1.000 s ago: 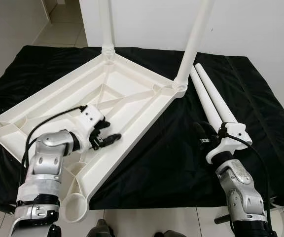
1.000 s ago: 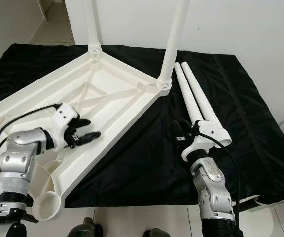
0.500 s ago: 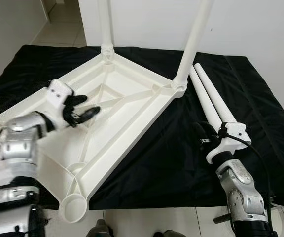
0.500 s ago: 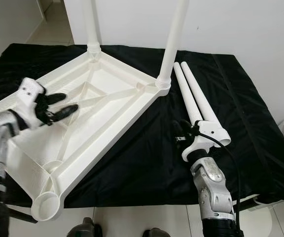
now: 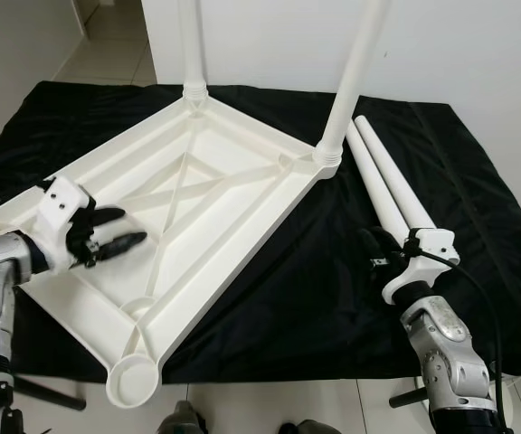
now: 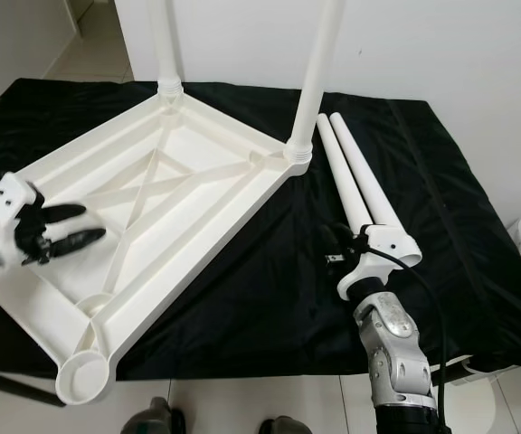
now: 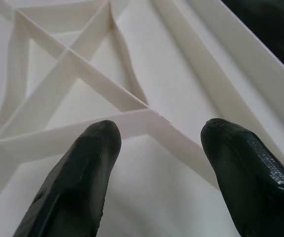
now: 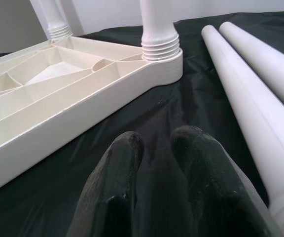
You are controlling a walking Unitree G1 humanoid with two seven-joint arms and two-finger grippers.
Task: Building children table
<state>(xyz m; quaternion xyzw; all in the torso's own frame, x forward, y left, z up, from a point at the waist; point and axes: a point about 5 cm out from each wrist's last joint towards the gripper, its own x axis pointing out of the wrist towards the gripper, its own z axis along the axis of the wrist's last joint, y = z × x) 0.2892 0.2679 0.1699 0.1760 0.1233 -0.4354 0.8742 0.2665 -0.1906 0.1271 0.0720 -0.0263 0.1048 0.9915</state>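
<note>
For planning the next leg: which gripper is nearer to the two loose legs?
Right. The right gripper rests beside the loose legs; the left gripper hovers over the tabletop, far across.

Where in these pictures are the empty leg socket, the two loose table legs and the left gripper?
Empty leg socket (image 5: 134, 380), left eye view, its round rim.
Loose table legs (image 5: 389, 185), left eye view, mid-length.
Left gripper (image 5: 123, 228), left eye view, between fingertips.

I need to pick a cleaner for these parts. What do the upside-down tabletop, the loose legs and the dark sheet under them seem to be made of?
Tabletop: likely moulded plastic, cream, smooth satin, judging by its cast ribs and threaded sockets.
Loose legs: probably the same plastic, smooth hollow-looking tubes.
Sheet: black fabric, faint sheen, creased and draped; the fibre is unclear.
</note>
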